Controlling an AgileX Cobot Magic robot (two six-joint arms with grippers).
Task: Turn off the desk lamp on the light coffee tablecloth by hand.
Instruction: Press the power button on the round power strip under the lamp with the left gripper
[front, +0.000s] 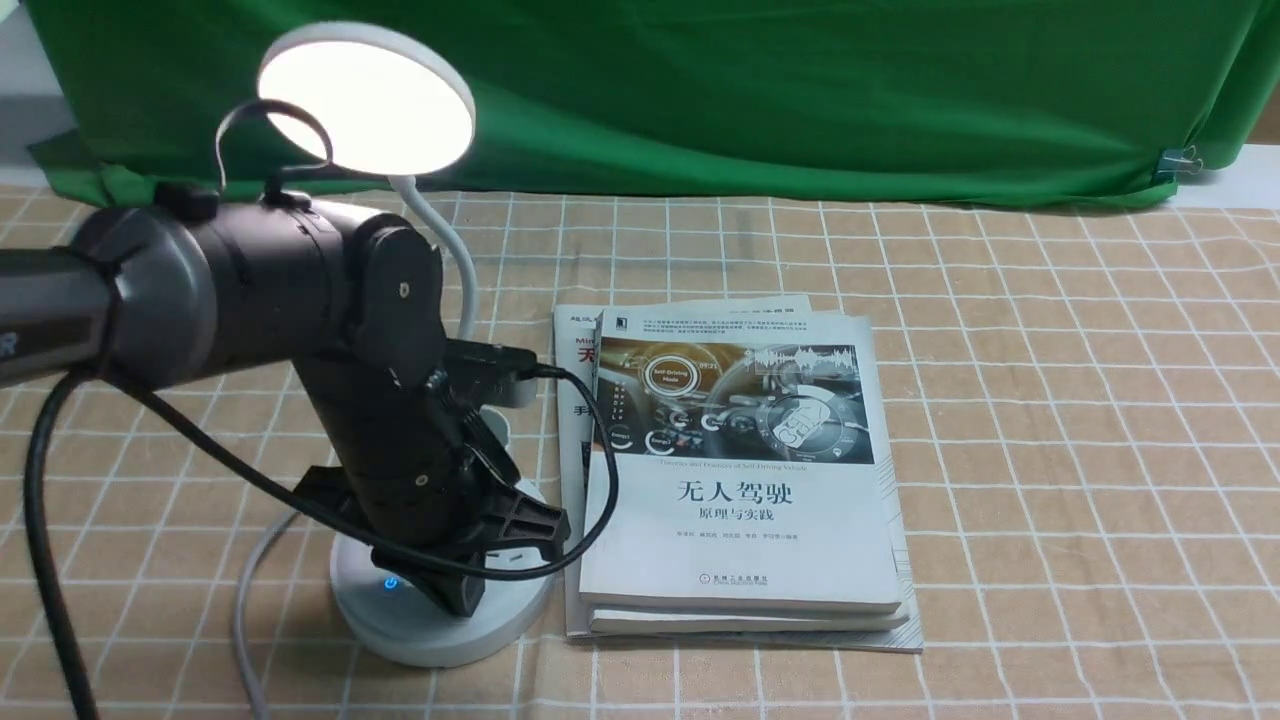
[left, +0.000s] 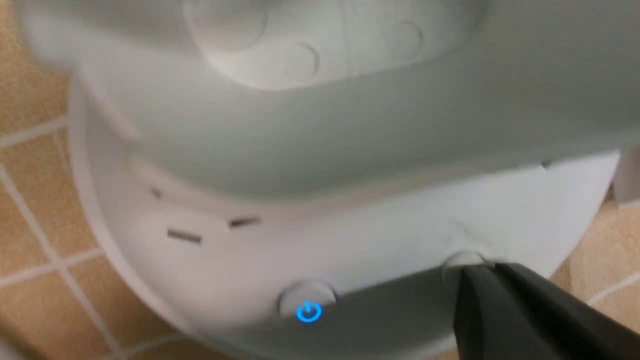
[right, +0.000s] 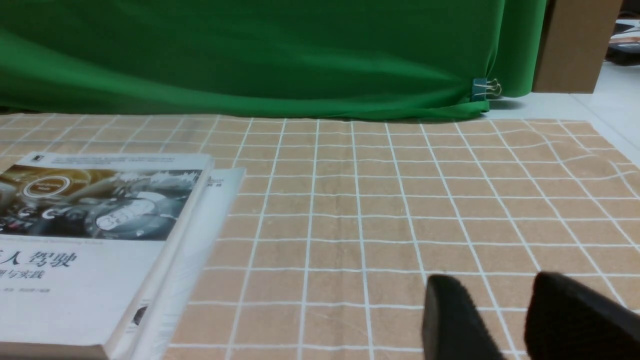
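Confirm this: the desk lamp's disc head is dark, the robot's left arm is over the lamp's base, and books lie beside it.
Not quite: the disc head is glowing, as the front view shows. The left arm is over the base, and books lie beside it.
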